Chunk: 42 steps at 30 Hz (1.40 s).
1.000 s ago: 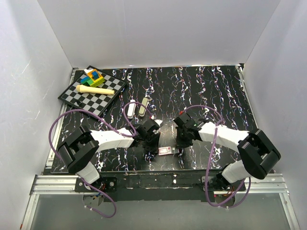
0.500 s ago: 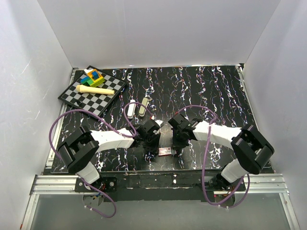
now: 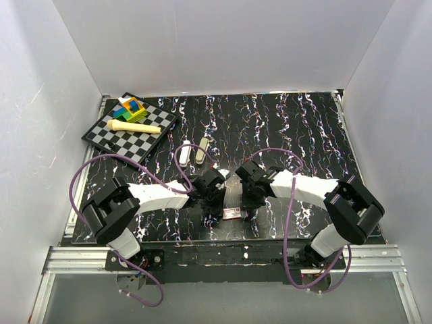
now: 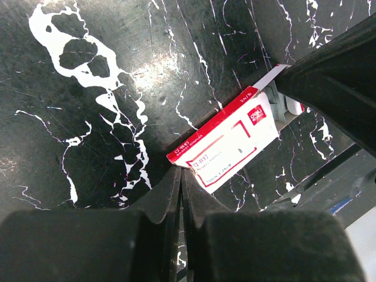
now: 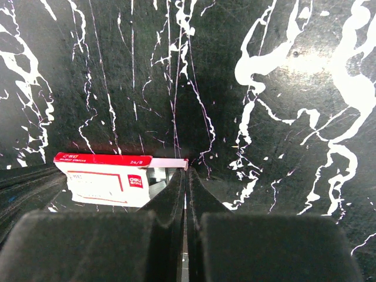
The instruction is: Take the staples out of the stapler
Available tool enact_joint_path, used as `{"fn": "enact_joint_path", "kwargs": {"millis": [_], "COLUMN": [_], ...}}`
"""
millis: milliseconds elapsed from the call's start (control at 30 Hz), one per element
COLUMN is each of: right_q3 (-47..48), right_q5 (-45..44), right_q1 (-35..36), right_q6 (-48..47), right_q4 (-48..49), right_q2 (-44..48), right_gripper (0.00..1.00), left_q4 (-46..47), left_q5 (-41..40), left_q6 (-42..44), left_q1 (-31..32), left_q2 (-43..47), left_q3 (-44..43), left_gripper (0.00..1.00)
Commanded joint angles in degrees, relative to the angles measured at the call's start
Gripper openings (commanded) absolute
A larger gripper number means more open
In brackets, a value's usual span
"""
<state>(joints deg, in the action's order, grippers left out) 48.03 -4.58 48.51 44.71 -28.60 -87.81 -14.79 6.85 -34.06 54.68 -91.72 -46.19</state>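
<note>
The stapler (image 3: 183,155), a slim white bar, lies on the black marbled table beside a second, cream bar (image 3: 201,150), behind both arms and untouched. A red and white staple box (image 3: 231,213) lies near the front edge between the grippers. My left gripper (image 3: 216,208) is shut, its tips (image 4: 181,171) touching the box's corner (image 4: 226,141). My right gripper (image 3: 248,208) is shut, its tips (image 5: 185,164) against the end of the pale tray sticking out of the box (image 5: 106,179). I cannot tell whether either grips the cardboard.
A chessboard (image 3: 128,131) at the back left carries a yellow bar (image 3: 133,126) and coloured blocks (image 3: 130,108). White walls enclose the table on three sides. The table's front edge runs just below the box. Purple cables loop from both arms.
My right gripper has moved left, closer to the staple box. The left gripper, the box and the stapler have stayed in place.
</note>
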Motion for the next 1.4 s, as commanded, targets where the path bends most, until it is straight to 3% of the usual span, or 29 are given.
{"fn": "enact_joint_path", "kwargs": {"millis": [0,533,733,1367], "right_q3": [1.98,1.01,-0.57,-1.45], "right_q5": [-1.31,-4.21,-2.63,-0.78], "right_q1": [0.71,0.71,0.88,2.9], "right_q6": [-0.06,-0.94,-1.73,-0.41], "right_q4": [-1.45,-5.06,-3.39,-0.84], "right_q2": [1.76,6.51,9.32,5.11], "right_gripper": [0.04,0.27,0.45,0.46], "left_q4": [1.16,-0.86,-1.56,-1.82], "left_q5": [-0.43,-2.98,-3.25,-2.99], "left_q6": [0.14,-0.12,-0.13,0.4], "left_q1": [0.78,0.78,0.78,0.78], "left_q2": [-0.13,3.83,4.8,3.31], "left_q3": [-0.3,2.07,2.16,-0.56], "left_gripper": [0.0,0.0,0.0,0.0]}}
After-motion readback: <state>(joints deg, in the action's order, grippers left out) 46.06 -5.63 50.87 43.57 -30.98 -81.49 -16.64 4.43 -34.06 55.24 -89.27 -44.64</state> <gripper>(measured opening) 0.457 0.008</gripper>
